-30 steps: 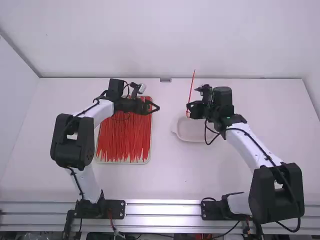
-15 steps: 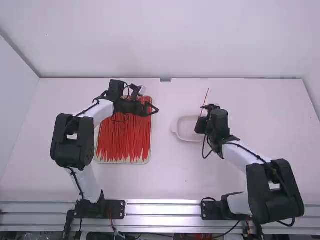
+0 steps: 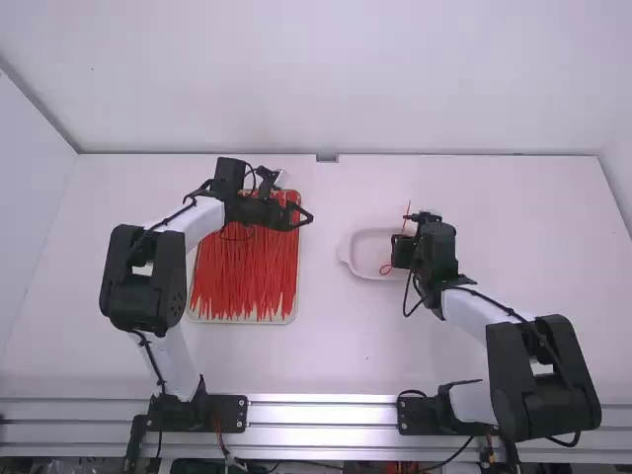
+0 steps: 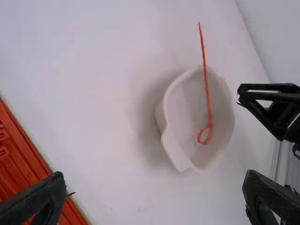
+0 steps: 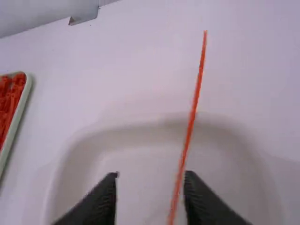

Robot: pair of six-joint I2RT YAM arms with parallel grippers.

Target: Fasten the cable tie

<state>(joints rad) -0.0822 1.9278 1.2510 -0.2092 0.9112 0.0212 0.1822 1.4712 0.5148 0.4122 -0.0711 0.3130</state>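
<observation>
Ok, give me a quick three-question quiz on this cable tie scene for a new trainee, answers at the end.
1. True or false: the looped cable tie rests in the white bowl, tail over the rim.
2. The left gripper is above: A) the bowl, B) the far end of the tray of red ties, C) the table's near edge.
3. Fill in: the right gripper has its fingers ____.
Key: 1 true; 2 B; 3 open.

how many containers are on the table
2: a tray of loose red cable ties left of the middle, and a white bowl right of it holding one looped tie.
</observation>
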